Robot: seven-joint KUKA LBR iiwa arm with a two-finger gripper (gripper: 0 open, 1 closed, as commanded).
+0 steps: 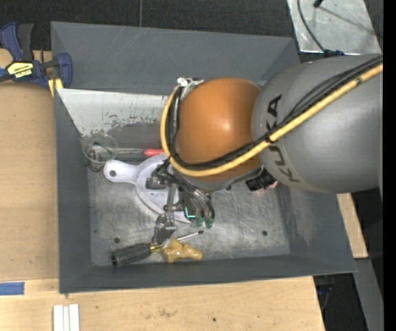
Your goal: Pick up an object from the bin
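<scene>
The grey metal bin (pixel 74 205) holds five loose things that can be counted, one of each kind. At 10 o'clock on its floor stands one small clear cup (pixel 100 150). Just beside it, toward 9 o'clock, lies one white plastic scoop with a round bowl (pixel 130 174), its bowl end partly hidden under the arm. One short red piece (pixel 154 154) shows at the scoop's upper edge, mostly covered, so its kind cannot be told. At 7 o'clock, near the front wall, lies one black-handled tool (pixel 130 254), and touching its right end at 6 o'clock is one yellowish-tan crumpled lump (pixel 183 252).

The robot's large orange wrist cover (pixel 215 119), looped by a yellow cable (pixel 301 112), blocks the middle and 12 o'clock part of the bin. Below it the hand (pixel 165 232) reaches down toward 6 o'clock, just above where the black-handled tool meets the tan lump. Whether the hand is released or clenched cannot be told, nor whether it touches either thing.
</scene>
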